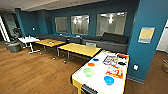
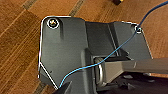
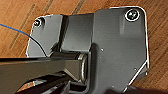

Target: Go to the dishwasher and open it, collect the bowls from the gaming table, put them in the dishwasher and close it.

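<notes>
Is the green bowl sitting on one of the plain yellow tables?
No, the green bowl sits on the white-topped gaming table, near its left edge in the head view, apart from the yellow tables.

Deep teal walls (image 1: pixel 147 15) enclose a lounge with a warm brown wood-plank floor (image 1: pixel 30 72). Three interior windows (image 1: pixel 80 24) are set in the far wall, with bright ceiling lights showing through the glass. Below them runs a long dark grey sofa (image 1: pixel 110 41). In front of the sofa stand two yellow-topped tables (image 1: pixel 79 49), end to end, and beyond them a small white table (image 1: pixel 28 40) on a pedestal base. A grey pouf (image 1: pixel 15 47) sits near a potted plant (image 1: pixel 17 32) at the far corner. A pale notice (image 1: pixel 146 35) hangs on the teal pillar, with a white wall socket (image 1: pixel 135 67) lower down.
</notes>
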You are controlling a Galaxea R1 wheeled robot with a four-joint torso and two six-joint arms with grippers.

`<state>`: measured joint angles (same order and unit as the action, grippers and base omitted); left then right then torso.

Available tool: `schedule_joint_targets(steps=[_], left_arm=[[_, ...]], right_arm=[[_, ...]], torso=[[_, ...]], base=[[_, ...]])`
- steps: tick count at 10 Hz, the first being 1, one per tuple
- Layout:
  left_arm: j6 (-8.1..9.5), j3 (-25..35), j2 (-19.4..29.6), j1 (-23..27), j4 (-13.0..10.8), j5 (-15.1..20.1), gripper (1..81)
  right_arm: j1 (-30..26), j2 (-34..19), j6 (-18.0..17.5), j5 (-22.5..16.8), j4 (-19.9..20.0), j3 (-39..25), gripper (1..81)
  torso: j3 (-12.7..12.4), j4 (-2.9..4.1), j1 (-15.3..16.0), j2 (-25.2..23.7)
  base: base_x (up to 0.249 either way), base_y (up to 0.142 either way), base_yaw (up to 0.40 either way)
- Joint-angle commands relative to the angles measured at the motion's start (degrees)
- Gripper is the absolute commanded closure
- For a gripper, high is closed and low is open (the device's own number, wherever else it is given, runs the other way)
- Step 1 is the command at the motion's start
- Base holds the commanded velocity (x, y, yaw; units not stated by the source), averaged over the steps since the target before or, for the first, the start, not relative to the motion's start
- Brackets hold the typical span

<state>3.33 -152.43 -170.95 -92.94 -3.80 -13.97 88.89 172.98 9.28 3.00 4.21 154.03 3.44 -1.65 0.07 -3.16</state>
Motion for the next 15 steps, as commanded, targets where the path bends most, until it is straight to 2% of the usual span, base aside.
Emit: schedule_joint_targets(steps=[1,15], left_arm=[[0.19,0.1,0.1,2.0,-0.3,2.4,1.0],[0.19,0.1,0.0,1.8,-0.2,2.4,1.0]], right_arm=[[-2.7,-0.3,0.1,-3.1,-0.1,-0.2,1.0],[-2.5,-0.5,0.1,-2.8,-0.1,-0.1,1.0]], torso=[[0.0,0.0,0.0,0.0],[0.0,0.0,0.0,0.0]], base=[[0.132,0.106,0.0],[0.133,0.094,0.0]])
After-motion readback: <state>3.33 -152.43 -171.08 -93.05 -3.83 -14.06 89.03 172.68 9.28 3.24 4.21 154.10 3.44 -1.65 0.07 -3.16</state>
